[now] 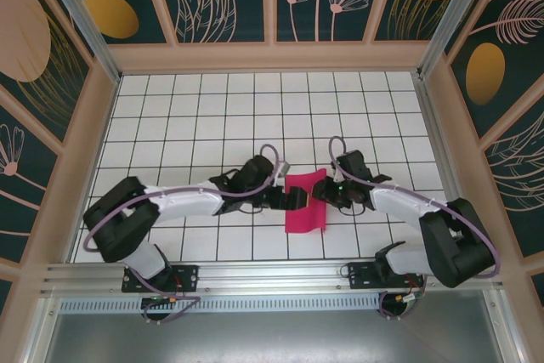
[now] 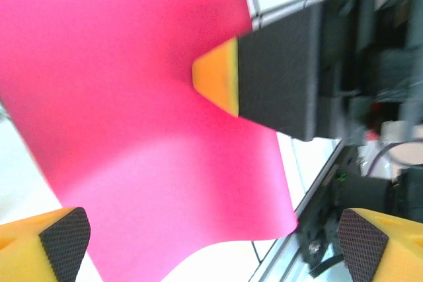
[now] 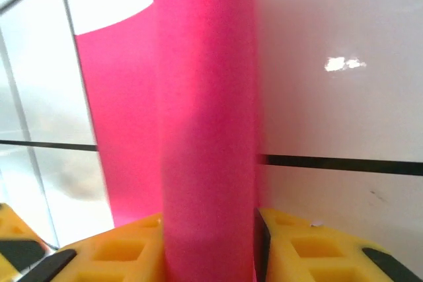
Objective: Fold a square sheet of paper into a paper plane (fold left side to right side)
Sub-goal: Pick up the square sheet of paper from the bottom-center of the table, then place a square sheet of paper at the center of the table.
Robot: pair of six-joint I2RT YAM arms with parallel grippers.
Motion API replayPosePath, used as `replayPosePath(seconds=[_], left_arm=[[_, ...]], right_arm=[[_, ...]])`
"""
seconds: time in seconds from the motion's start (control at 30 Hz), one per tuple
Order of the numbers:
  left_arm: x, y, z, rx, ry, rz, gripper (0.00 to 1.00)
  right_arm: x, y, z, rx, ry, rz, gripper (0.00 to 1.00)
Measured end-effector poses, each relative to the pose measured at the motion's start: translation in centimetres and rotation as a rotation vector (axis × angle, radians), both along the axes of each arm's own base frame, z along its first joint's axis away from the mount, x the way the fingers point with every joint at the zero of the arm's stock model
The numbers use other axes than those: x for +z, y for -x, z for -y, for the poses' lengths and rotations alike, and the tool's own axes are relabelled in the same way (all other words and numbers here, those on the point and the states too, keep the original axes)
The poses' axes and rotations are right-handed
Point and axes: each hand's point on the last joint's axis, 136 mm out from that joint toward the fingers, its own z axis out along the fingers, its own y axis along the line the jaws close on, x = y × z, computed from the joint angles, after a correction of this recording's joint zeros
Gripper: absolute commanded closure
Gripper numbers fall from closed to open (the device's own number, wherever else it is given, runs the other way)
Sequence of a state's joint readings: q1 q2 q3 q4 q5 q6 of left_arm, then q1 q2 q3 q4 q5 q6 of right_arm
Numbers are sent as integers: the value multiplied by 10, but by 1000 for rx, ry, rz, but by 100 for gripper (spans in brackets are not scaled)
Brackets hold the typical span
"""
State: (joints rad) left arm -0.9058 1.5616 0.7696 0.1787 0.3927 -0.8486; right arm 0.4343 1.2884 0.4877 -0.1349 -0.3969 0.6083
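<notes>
The square sheet of paper [image 1: 306, 212] is magenta-pink and lies bowed on the white tiled floor between the two arms, its right part curled upward. My right gripper [image 1: 322, 194] is at the sheet's right edge. In the right wrist view the curled paper [image 3: 205, 97] fills the gap between the yellow fingers [image 3: 119, 252] of that gripper [image 3: 208, 246], touching both. My left gripper [image 1: 293, 200] is above the sheet and stands open. In the left wrist view its wide-apart fingertips [image 2: 63, 242] frame the paper [image 2: 132, 97], with the right gripper's orange fingertip [image 2: 218, 77] against the sheet.
The white tiled floor [image 1: 212, 116] is ringed by wooden walls with dark floral panels [image 1: 272, 57]. A metal rail [image 1: 272, 274] runs along the near edge where both arm bases are bolted. Open tiles lie behind and to both sides of the arms.
</notes>
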Motion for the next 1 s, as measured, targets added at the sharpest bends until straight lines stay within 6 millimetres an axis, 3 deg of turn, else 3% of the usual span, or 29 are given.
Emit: replayPosePath(seconds=[0.2, 0.43, 0.73, 1.0], left_arm=[[51, -48, -51, 146, 96, 109, 1], [82, -60, -82, 194, 182, 159, 2], [137, -55, -73, 129, 341, 243, 2], [201, -48, -59, 28, 528, 325, 2]], right_arm=[[32, -14, 2, -5, -210, 108, 68], [116, -21, -14, 119, -432, 354, 68], [243, -19, -31, 263, -658, 613, 68], [332, 4, -55, 407, -773, 760, 68]])
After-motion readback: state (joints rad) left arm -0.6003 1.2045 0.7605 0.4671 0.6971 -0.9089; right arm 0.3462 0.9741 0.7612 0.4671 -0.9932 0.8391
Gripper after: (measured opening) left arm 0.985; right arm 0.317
